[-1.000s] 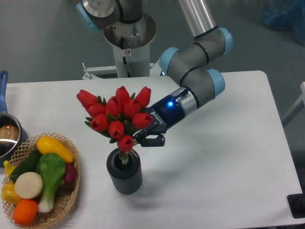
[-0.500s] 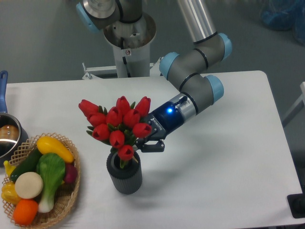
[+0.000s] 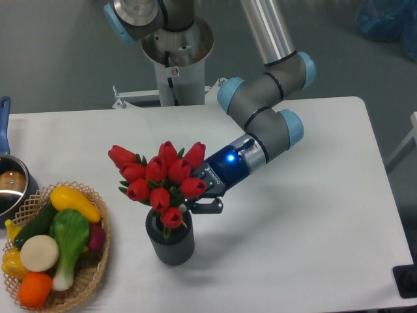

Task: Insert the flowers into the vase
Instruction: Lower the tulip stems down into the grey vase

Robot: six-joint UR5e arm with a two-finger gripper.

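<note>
The fingers hold the flowers, lowering them into the vase [image 3: 171,242].

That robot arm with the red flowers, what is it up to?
The arm's hand is gripping a bunch of red tulips low down by the stems and putting it into a dark grey vase on the white table. The lowest bud sits right at the vase's mouth, so the stems seem to be inside, but the hand has not let go. A basket of toy vegetables sits to the side, untouched.
</note>
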